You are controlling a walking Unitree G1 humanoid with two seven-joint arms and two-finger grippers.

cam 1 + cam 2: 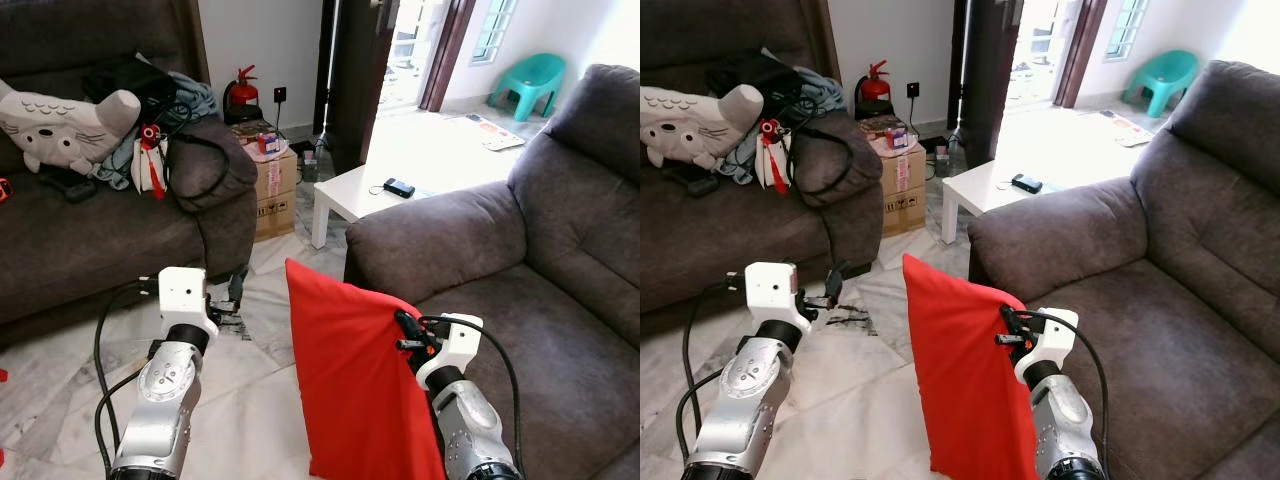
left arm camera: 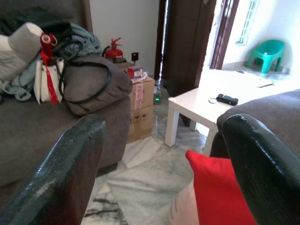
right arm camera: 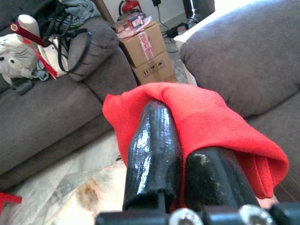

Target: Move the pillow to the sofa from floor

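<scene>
- gripping the red pillow [image 1: 350, 385] by its upper edge, the right gripper [image 3: 187, 154] has both fingers clamped on a fold of the cloth, so the pillow hangs down like a flag and is carried by this one pinch.
- the pillow is in the air above the tiled floor [image 1: 250, 420], just beside the front of the sofa [image 1: 520, 300] on the robot's right; i judge this height is kept so it can pass over the seat edge.
- the left gripper [image 2: 164, 164] is spread wide and holds nothing, near the pillow's left side, maybe ready to support it.
- the other couch [image 1: 90, 240] carries a plush toy [image 1: 65, 125] and bags.
</scene>
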